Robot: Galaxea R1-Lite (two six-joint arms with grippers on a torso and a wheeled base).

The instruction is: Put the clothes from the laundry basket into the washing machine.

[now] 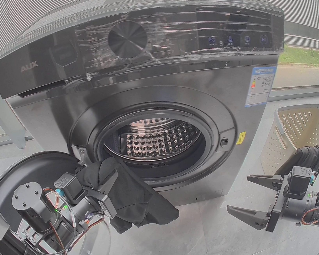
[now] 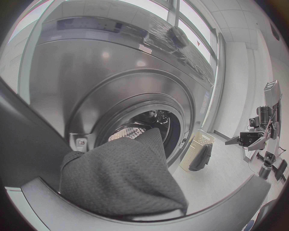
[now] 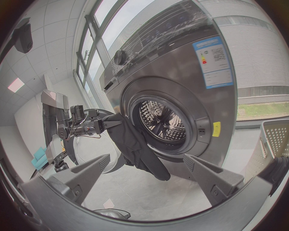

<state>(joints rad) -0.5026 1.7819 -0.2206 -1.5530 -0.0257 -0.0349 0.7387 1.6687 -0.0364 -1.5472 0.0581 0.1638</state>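
The left tool (image 1: pixel 111 186) is clamped on one end of a black garment (image 1: pixel 138 200), holding it just in front of the lower left rim of the washing machine (image 1: pixel 140 81) opening (the door (image 1: pixel 27 169) stands swung open beside it). The garment hangs below the tool, its long axis slanting down and to the right. The right tool (image 1: pixel 240 193) gapes wide and empty near the laundry basket (image 1: pixel 305 124), where dark clothing (image 1: pixel 310 156) drapes over the rim.
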